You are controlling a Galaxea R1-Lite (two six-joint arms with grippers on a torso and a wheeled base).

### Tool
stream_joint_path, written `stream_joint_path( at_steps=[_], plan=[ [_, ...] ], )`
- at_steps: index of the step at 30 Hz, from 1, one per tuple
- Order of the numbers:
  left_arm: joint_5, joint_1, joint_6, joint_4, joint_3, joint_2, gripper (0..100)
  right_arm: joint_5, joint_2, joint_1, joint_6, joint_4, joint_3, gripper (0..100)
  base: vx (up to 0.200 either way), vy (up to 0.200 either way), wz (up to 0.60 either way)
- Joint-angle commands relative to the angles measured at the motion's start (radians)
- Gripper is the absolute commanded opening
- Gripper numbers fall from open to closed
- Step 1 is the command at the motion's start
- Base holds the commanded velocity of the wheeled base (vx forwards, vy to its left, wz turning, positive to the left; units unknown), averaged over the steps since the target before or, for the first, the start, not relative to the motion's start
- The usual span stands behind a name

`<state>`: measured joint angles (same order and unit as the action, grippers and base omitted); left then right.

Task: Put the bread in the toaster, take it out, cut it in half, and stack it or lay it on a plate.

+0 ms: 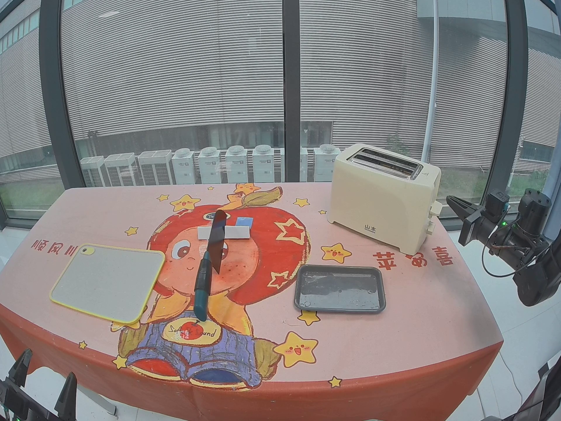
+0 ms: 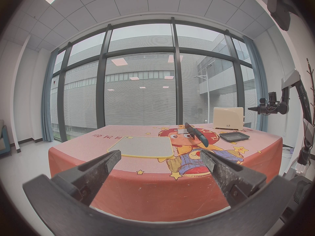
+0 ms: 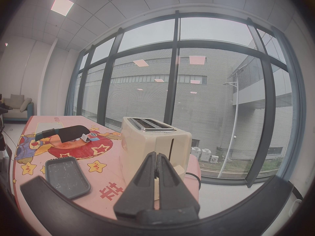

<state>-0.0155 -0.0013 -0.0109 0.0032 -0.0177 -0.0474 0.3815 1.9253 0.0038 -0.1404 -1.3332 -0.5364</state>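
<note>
Two slots [image 1: 385,163]: dark inside, on top of the toaster [image 1: 383,197]; can't tell whether the bread sits down in them (too deep to see).
Toaster: upright at the far right of the table [image 1: 421,317], lever [image 1: 435,209] on the end facing the right arm.
Right gripper [image 1: 451,201]: fingers pressed together, holding nothing, level with the lever end, just beside it and not touching.
Tray [image 1: 340,306]: dark, bare, in front of the toaster, near it.
Knife [image 1: 207,264]: mid-table, blade propped on a small white rest [image 1: 224,232], handle toward the robot.
Board [image 1: 108,275]: flat, left side, well apart from the toaster.
Left gripper [image 2: 160,154]: spread wide, holding nothing, low off the near table edge.
Step (my guess): working the lever, down or up.
Risk 1: the closed fingers push sideways rather than down, so the light toaster slides or turns on the cloth.
Risk 2: the tip slips off the small knob and the lever doesn't latch.
Risk 3: a shoved toaster bumps the tray.
Risk 4 (later): a careless reach knocks the propped knife off its rest.
</note>
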Motion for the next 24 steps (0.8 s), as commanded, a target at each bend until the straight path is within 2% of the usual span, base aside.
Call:
stream_joint_path(
  at_steps=[1, 24],
  plan=[
    [0.0, 0.0, 0.0, 0.0, 0.018, -0.002, 100, 0.0, -0.003, 0.005, 0.001, 0.0, 0.004, 0, 0.0, 0.0, 0.0],
    [0.0, 0.0, 0.0, 0.0, 0.018, -0.002, 100, 0.0, 0.0, -0.01, 0.001, 0.0, -0.002, 0, 0.0, 0.0, 0.0]
  ],
)
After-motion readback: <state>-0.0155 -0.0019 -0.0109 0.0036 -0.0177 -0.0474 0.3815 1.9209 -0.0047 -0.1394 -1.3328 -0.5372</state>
